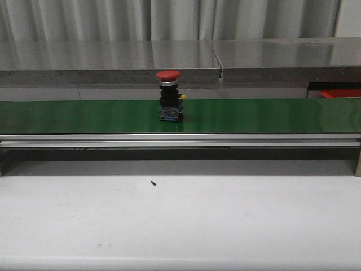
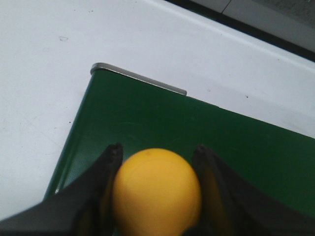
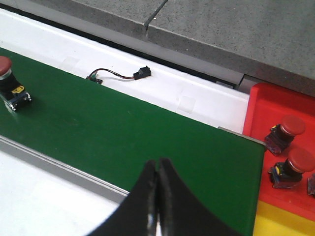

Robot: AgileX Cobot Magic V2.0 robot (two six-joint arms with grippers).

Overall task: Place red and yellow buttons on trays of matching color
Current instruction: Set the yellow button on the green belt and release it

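Note:
A red button (image 1: 169, 95) stands upright on the green belt (image 1: 254, 116) near its middle; it also shows in the right wrist view (image 3: 9, 83). My left gripper (image 2: 157, 157) is shut on a yellow button (image 2: 156, 194), held above the belt's end (image 2: 147, 123). My right gripper (image 3: 158, 167) is shut and empty above the belt near its other end. A red tray (image 3: 280, 105) beside that end holds at least three red buttons (image 3: 285, 130) (image 3: 295, 164). A yellow tray's edge (image 3: 285, 223) lies next to the red tray. Neither gripper shows in the front view.
A grey stone ledge (image 1: 180, 59) runs behind the belt. A black connector with wires (image 3: 125, 74) lies on the white strip behind the belt. The white tabletop (image 1: 180, 220) lies in front, with a small dark speck (image 1: 153, 183). A metal rail (image 1: 180, 140) edges the belt.

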